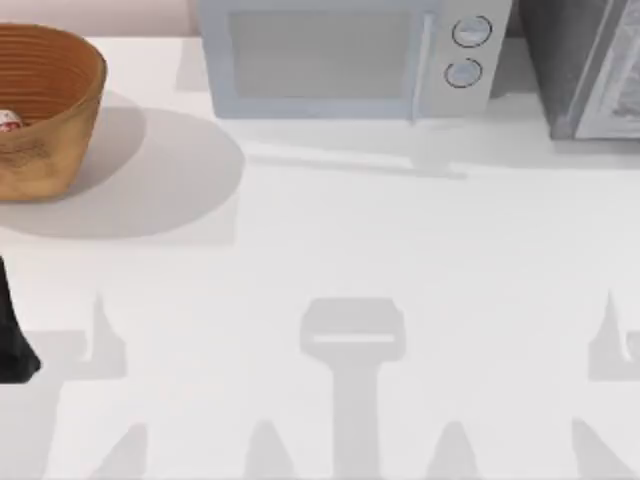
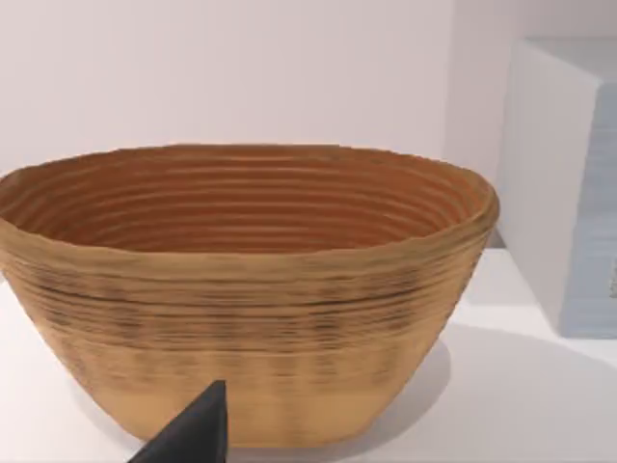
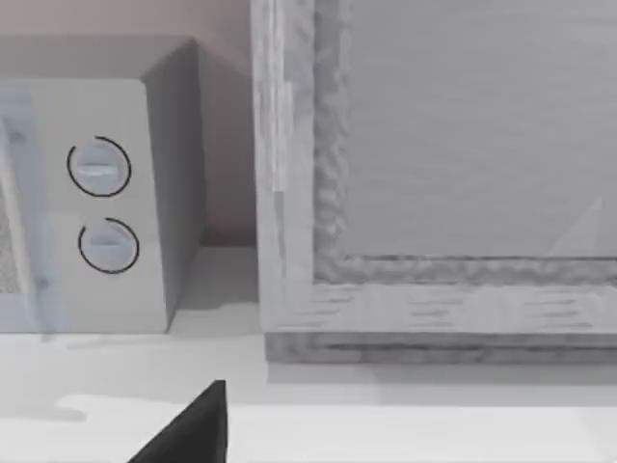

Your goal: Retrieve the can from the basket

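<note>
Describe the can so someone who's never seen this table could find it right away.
Find the large woven basket at the table's far left corner, left of the microwave. Inside it, at the top view's left edge, sits the can: small, whitish with red marks, against orange-brown ribbing.

White table (image 1: 330, 250) with basket (image 1: 50, 150) far left, microwave (image 1: 350, 60) at back.

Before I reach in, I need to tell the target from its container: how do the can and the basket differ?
The can is tiny and whitish with red marks; the basket is large, tan-brown and woven. The can lies inside, against the ribbed orange-brown wall, while the basket stands upright on the table, at its far left. The can is mostly cut off; the basket shows whole in the left wrist view. Both are round.
</note>
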Controlling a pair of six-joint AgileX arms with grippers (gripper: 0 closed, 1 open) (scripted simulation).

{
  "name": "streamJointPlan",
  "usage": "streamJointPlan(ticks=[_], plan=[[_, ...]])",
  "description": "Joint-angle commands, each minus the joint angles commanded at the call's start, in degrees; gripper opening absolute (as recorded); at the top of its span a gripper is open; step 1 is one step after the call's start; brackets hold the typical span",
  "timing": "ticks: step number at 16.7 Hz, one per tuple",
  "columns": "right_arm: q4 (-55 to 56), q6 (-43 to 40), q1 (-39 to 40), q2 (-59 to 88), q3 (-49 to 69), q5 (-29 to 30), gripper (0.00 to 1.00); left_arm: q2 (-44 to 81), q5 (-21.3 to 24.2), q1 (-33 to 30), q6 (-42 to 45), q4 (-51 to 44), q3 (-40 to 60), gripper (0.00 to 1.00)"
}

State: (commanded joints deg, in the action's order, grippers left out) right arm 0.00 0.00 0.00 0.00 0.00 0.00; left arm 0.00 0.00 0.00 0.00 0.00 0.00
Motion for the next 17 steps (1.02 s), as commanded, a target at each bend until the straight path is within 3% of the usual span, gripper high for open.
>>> streamJointPlan(ticks=[4,8,12,17], plan=[[0.00,0.00,0.00,0.00,0.00,0.00,1.00,1.50,-0.05,0.20,-0.04,-1.20,0.96,1.00],[0.00,0.00,0.00,0.00,0.00,0.00,1.00,10.87,0.07,1.09,0.03,-7.36,8.82,1.00],[0.00,0.00,0.00,0.00,0.00,0.00,1.00,26.23,0.88,2.07,0.58,-16.25,24.36,1.00],[0.00,0.00,0.00,0.00,0.00,0.00,1.00,51.27,2.46,3.45,1.92,-30.16,50.96,1.00]])
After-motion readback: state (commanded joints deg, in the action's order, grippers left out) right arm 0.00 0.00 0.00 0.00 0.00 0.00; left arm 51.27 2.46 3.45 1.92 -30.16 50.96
